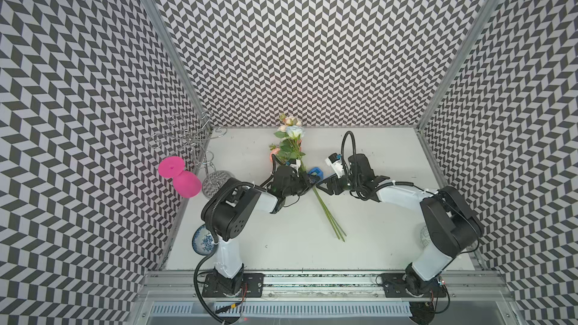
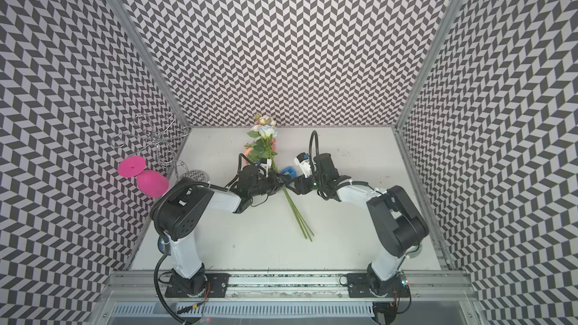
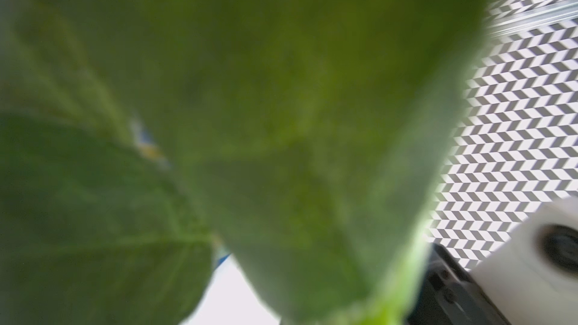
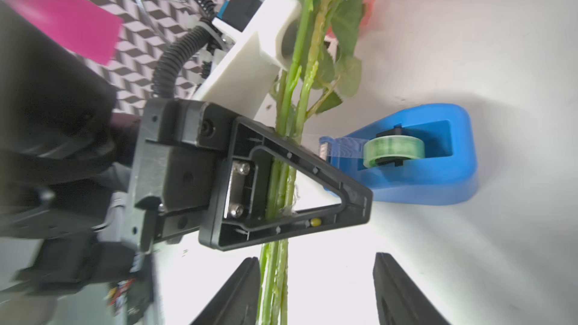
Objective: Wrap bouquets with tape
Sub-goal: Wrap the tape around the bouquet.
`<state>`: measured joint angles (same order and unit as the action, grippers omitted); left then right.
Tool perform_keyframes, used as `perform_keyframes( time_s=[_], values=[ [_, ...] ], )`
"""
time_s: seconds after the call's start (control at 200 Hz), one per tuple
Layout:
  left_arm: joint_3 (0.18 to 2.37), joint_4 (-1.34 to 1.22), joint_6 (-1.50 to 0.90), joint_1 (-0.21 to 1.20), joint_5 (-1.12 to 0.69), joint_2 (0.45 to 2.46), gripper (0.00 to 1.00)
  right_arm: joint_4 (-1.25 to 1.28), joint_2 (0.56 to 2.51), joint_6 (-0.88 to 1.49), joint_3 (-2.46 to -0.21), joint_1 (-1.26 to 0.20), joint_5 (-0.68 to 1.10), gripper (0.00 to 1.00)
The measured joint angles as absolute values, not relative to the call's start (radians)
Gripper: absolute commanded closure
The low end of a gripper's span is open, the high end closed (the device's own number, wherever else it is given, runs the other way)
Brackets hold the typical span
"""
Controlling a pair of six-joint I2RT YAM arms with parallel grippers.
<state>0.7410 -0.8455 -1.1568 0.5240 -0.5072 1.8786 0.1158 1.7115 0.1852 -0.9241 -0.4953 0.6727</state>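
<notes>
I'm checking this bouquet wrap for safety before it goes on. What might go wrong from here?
1. Only the left gripper clamps the stems; the right gripper is open, one of its fingers close beside them, so it may knock them askew.
2. A leaf blocks the left wrist view, so that arm probably works blind.
3. The tape dispenser sits close by the left gripper and could get bumped.

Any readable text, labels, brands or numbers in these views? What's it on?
No legible text in any view.
Red-and-white sticker on black robot housing: blurred, unreadable.
Blue tape dispenser: no print visible.
Bouquets: no tag visible.
</notes>
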Motion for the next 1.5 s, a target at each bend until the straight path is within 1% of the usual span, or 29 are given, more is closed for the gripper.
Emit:
perform_keyframes(
  time_s=[0.215, 0.401, 0.471, 0.506, 0.721, 0.841, 1.011, 1.041, 1.111, 1.177, 1.222, 1.272, 1.317, 1.372, 1.407, 1.497],
  values=[
    [0.713, -0.970, -1.191, 0.518, -0.531, 1.883, 1.00, 0.203, 1.769, 0.229, -0.896, -0.489, 0.840, 0.45],
    [0.699, -1.053, -1.214, 0.517, -0.545, 1.903, 1.00, 0.261, 1.802, 0.255, -0.896, -0.486, 0.922, 0.55],
    [0.698, -1.074, -1.222, 0.516, -0.546, 1.913, 1.00, 0.275, 1.810, 0.263, -0.896, -0.486, 0.937, 0.66],
    [0.698, -1.084, -1.225, 0.516, -0.546, 1.917, 1.00, 0.279, 1.811, 0.265, -0.896, -0.485, 0.941, 0.68],
    [0.697, -1.087, -1.223, 0.516, -0.543, 1.921, 1.00, 0.290, 1.821, 0.276, -0.894, -0.491, 0.950, 0.66],
    [0.697, -1.082, -1.221, 0.516, -0.543, 1.921, 1.00, 0.293, 1.822, 0.281, -0.891, -0.501, 0.945, 0.56],
    [0.698, -1.071, -1.212, 0.517, -0.536, 1.921, 1.00, 0.287, 1.840, 0.281, -0.891, -0.516, 0.939, 0.56],
    [0.698, -1.067, -1.209, 0.517, -0.535, 1.921, 1.00, 0.284, 1.841, 0.281, -0.891, -0.519, 0.936, 0.59],
    [0.698, -1.060, -1.205, 0.517, -0.530, 1.921, 1.00, 0.285, 1.841, 0.279, -0.890, -0.525, 0.924, 0.70],
    [0.698, -1.047, -1.198, 0.517, -0.517, 1.919, 1.00, 0.285, 1.841, 0.278, -0.887, -0.527, 0.908, 0.86],
    [0.698, -1.035, -1.194, 0.516, -0.512, 1.915, 1.00, 0.278, 1.840, 0.281, -0.885, -0.528, 0.887, 0.93],
    [0.698, -1.015, -1.184, 0.517, -0.509, 1.909, 0.95, 0.278, 1.839, 0.279, -0.883, -0.529, 0.865, 0.98],
    [0.698, -1.003, -1.179, 0.517, -0.505, 1.905, 0.87, 0.270, 1.836, 0.276, -0.883, -0.530, 0.844, 1.00],
    [0.700, -0.969, -1.162, 0.517, -0.493, 1.893, 0.77, 0.249, 1.823, 0.265, -0.883, -0.537, 0.807, 1.00],
    [0.703, -0.926, -1.150, 0.517, -0.488, 1.878, 0.74, 0.228, 1.812, 0.258, -0.883, -0.542, 0.773, 1.00],
    [0.722, -0.801, -1.109, 0.517, -0.467, 1.829, 0.60, 0.150, 1.781, 0.222, -0.897, -0.564, 0.668, 1.00]
  ],
)
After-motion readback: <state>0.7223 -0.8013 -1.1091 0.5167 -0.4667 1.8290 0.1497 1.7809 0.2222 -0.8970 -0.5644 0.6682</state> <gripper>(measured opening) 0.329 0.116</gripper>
